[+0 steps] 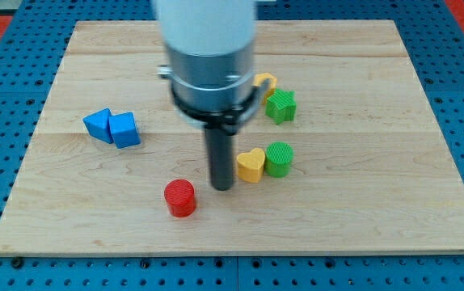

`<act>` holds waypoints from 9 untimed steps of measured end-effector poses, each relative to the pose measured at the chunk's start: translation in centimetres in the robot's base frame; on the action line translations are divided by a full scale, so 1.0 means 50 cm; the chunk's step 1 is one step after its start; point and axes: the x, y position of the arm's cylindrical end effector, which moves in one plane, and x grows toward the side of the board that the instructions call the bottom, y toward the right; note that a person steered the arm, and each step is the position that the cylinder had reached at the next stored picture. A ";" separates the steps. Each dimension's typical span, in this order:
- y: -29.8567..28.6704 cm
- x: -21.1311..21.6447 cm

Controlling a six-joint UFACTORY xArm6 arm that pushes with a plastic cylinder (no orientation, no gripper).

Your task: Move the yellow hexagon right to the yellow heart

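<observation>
1. My tip (pixel 221 187), a bare dark rod with no claw to open or clench, is moving just left of the yellow heart-shaped block (pixel 250 165).
2. The yellow hexagon block (pixel 265 82) is sitting farther back, mostly hidden behind the arm, touching the green star block (pixel 281 106).
3. The green cylinder block (pixel 280 158) is touching the heart's right side.
4. Risk: pushing the hexagon nearer is likely dragging the star along, or nudging the heart.

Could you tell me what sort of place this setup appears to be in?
Probably a robotics lab bench: a pale wooden board rests on a blue perforated surface, small coloured blocks such as the yellow heart and red cylinder lie about, and my tip is moving just left of the heart.
</observation>
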 end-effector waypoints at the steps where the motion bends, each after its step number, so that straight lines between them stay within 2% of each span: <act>1: 0.047 0.000; 4: 0.053 0.010; 5: -0.017 -0.073; 6: -0.022 -0.135; 8: 0.036 -0.034; 9: 0.071 -0.072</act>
